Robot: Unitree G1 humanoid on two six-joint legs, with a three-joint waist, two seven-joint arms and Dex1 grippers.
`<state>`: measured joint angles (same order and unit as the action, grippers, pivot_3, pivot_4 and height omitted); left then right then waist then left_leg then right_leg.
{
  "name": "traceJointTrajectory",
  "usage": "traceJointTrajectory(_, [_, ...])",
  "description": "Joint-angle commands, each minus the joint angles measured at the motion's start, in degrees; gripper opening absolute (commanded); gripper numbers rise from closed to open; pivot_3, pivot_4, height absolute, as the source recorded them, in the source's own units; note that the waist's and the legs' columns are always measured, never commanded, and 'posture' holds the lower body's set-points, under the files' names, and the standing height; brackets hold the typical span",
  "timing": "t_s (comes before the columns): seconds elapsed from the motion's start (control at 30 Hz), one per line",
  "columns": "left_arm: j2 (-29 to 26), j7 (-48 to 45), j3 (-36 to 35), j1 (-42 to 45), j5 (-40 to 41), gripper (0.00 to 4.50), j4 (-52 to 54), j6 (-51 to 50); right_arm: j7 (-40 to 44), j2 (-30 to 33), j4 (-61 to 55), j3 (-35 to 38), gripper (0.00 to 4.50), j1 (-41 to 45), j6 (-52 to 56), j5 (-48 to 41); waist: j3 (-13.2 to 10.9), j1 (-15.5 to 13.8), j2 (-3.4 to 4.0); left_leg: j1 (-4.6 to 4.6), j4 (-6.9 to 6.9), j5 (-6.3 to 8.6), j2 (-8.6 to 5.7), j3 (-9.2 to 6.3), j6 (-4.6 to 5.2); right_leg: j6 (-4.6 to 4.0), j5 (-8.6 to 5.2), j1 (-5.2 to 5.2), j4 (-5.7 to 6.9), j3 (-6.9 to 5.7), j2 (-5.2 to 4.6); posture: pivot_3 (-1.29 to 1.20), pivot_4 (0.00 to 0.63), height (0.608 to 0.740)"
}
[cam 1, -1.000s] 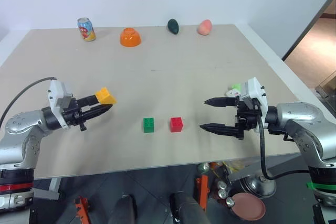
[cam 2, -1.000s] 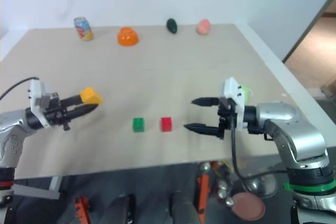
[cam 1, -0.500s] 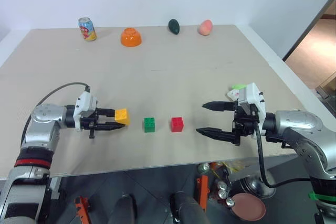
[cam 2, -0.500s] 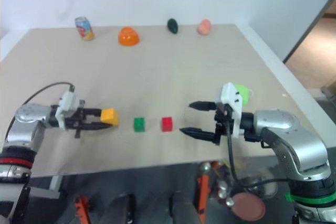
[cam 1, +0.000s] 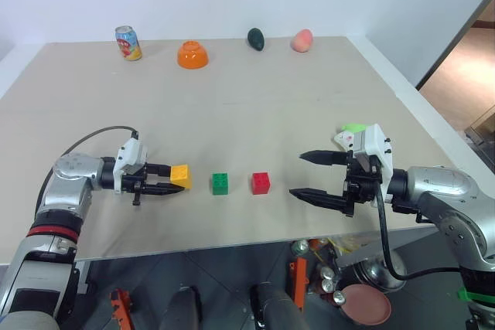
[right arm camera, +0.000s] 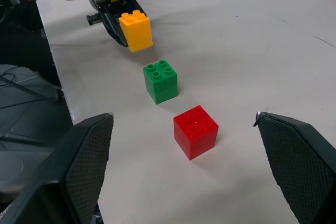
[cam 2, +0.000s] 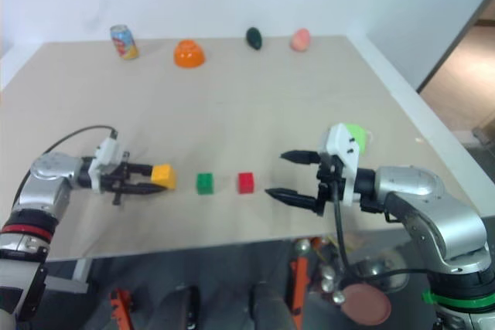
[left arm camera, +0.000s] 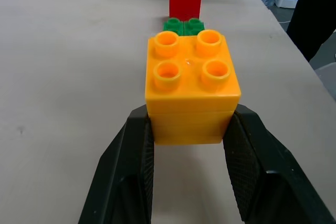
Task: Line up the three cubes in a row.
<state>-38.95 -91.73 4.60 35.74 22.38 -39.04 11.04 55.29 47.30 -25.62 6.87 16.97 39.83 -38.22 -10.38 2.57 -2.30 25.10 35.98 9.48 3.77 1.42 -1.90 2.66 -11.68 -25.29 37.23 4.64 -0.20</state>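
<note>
While we list the contents of the pale beige counter, we begin with the task pieces near its front edge.

Item one: small yellow-orange plastic building-block cube with a studded top. We find it clamped between the two black fingers of the left gripper, studs upward, at the left end of the line. Whether it rests on the counter or sits just above it, we cannot tell.

Item two: small green plastic studded cube, standing on the counter just to the right of the yellow-orange one, apart from it.

Item three: small red plastic studded cube, standing on the counter just right of the green one, with a gap between them. From the left wrist view we see all three falling roughly along one line.

Item four: right gripper, to the right of the red cube and apart from it, its two black fingers spread wide and holding nothing, pointing toward the cubes.

Along the far edge we record: a printed drinks can, upright; an orange bowl turned upside down; a dark green egg-shaped object; a pink peach-like object. Just behind the right gripper we note a green-capped white toy, partly hidden.
</note>
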Motion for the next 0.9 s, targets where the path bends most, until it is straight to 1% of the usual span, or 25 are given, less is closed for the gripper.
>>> traceJointTrajectory(0.03, [-0.33, -0.77, 0.41, 0.03, 0.03, 1.29, -0.54, 1.92, -0.19, 0.26, -1.07, 0.71, 4.50, 1.49, -0.65, -0.60, 0.00, 0.00, 0.00, 0.00, 0.01, 0.00, 0.00, 0.01, 0.00, 0.00, 0.00, 0.00, 0.00, 0.00, 0.00, 0.00, 0.150, 0.738])
traceJointTrajectory(0.3, [0.12, -0.77, 2.04, -0.45, -0.49, 1.29, -2.33, 4.05, -0.37, 0.22, -1.22, 0.25, 4.50, 1.59, -0.83, -0.30, 0.00, 0.00, 0.00, 0.00, 0.00, 0.00, 0.00, 0.00, 0.00, 0.00, 0.00, 0.00, 0.01, 0.00, 0.00, 0.00, 0.150, 0.738])
traceJointTrajectory(0.5, [0.59, -0.77, 3.19, 0.47, -2.87, 1.29, -5.98, 8.52, -0.48, 0.27, -1.33, 0.33, 4.50, 1.68, -0.84, -0.27, 0.00, 0.00, 0.00, 0.00, 0.01, 0.00, 0.00, 0.00, 0.00, 0.00, 0.00, 0.00, 0.01, 0.00, 0.00, 0.00, 0.150, 0.738])
traceJointTrajectory(0.73, [1.38, -0.77, 2.88, 3.29, -5.40, 1.29, -12.21, 12.67, -0.51, 0.37, -0.95, 0.08, 4.50, 1.99, -1.10, 0.25, 0.00, -0.02, 0.00, -0.02, 0.12, -0.01, 0.00, 0.00, 0.02, 0.01, 0.05, 0.03, 0.06, 0.00, 0.00, 0.00, 0.150, 0.738])
traceJointTrajectory(0.9, [2.53, -0.77, 1.71, 4.30, -5.82, 1.29, -14.10, 13.54, -0.39, 0.38, -0.73, -0.07, 4.50, 2.25, -1.19, 0.28, 0.01, -0.01, 0.01, -0.04, 0.22, -0.09, 0.00, 0.00, 0.14, -0.01, 0.18, 0.06, 0.09, 0.00, 0.00, 0.00, 0.150, 0.738])
